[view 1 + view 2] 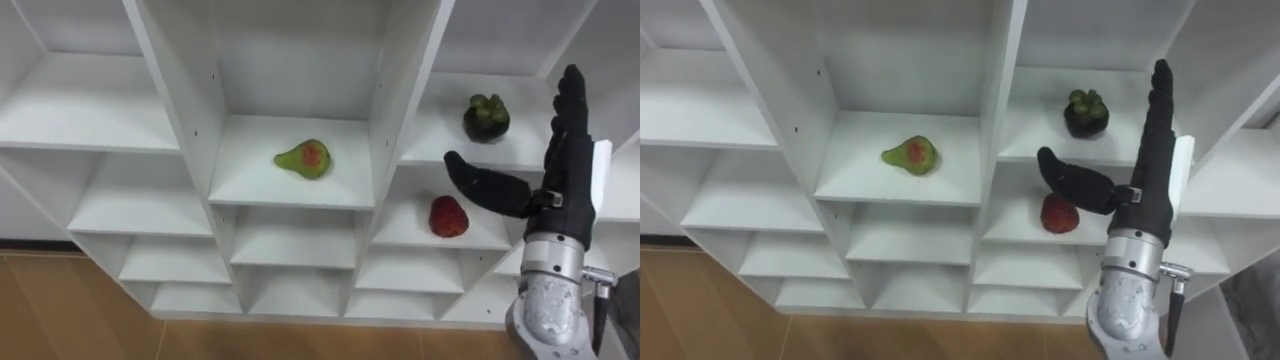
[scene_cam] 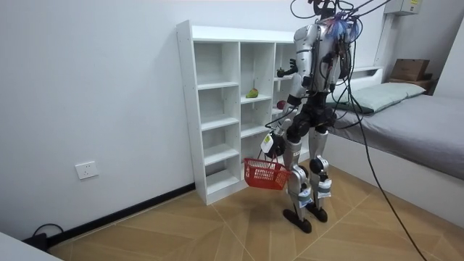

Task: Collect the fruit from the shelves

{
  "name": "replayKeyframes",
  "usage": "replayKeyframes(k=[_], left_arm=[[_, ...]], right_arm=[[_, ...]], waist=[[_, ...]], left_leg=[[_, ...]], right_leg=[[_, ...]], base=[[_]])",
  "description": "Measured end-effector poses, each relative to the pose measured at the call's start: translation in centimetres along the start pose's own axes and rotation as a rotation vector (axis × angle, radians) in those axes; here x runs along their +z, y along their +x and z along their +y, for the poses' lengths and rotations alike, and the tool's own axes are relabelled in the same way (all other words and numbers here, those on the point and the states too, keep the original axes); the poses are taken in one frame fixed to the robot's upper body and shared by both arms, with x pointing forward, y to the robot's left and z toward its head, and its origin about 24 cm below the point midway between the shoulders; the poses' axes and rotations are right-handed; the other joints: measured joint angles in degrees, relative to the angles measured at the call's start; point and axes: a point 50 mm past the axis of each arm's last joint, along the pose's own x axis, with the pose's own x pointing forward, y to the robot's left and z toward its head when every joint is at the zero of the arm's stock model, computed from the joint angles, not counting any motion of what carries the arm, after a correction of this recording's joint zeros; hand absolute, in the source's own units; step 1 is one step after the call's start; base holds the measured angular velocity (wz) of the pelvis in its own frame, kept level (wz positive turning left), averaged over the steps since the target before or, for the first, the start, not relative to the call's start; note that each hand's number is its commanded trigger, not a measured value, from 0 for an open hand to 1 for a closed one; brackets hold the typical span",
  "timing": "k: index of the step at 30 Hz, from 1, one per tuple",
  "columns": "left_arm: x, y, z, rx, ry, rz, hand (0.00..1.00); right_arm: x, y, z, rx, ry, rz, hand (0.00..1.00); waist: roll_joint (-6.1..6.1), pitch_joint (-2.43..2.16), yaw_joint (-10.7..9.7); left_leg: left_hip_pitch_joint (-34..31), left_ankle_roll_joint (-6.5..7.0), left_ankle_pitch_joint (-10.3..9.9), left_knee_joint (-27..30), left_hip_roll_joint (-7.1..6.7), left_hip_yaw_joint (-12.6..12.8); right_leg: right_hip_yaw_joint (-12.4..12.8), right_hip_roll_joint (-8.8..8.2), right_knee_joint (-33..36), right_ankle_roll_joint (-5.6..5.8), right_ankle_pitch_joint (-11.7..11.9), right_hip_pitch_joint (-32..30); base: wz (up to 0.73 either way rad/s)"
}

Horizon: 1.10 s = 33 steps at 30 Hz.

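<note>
Fruits (image 1: 1059,213): three, on shelves of white closet (image 1: 405,100). Red basket (image 2: 266,174) hangs from left hand (image 2: 269,142), fingers curled on handle, low beside closet. Right hand (image 1: 568,185) raised before right column, fingers straight, thumb spread, holding nothing. Pear (image 1: 306,158) in middle column, long axis sideways, narrow end left. Dark round fruit (image 1: 486,117) down-left of fingertips. Red fruit (image 1: 448,217) one shelf lower, just under thumb. Judged nearest target for right hand.

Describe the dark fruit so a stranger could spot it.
In the white shelf unit, take the right column, by the raised right hand. The dark fruit sits one shelf above the red fruit. It alone is near-black with a green cap.
</note>
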Motion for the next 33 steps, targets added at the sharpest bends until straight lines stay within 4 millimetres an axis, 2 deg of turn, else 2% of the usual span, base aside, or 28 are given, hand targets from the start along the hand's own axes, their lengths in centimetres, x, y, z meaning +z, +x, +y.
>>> replayKeyframes(k=[10, 25, 33], left_arm=[[0.3, 0.0, 0.0, -0.003, 0.010, -0.003, 1.00], [0.0, -0.1, 0.0, -0.039, 0.071, 0.012, 1.00], [-0.6, -0.3, -0.2, -0.059, 0.075, 0.026, 1.00]], right_arm=[[0.0, 0.6, -1.4, -0.064, -0.001, 0.007, 0.00], [-0.6, 1.0, -1.9, -0.063, -0.027, 0.052, 0.00], [0.3, 2.2, -1.7, -0.060, -0.014, 0.009, 0.00]], waist=[[-0.16, -0.11, -0.8], [-0.12, 0.01, -1.3], [0.22, 0.07, -1.5]], left_leg=[[0.1, 0.12, 0.2, 0.2, -0.20, -0.4], [-0.1, 0.16, 0.2, 0.4, -0.31, -1.0], [-0.4, 0.13, 0.2, 0.5, -0.37, -1.9]], right_leg=[[0.1, -0.13, 0.0, 0.02, 0.0, 0.3], [-0.5, -0.25, 0.1, 0.03, 0.0, 0.6], [-1.4, -0.26, 0.1, 0.03, 0.0, 0.7]], base=[[0.03], [0.02], [0.05]])
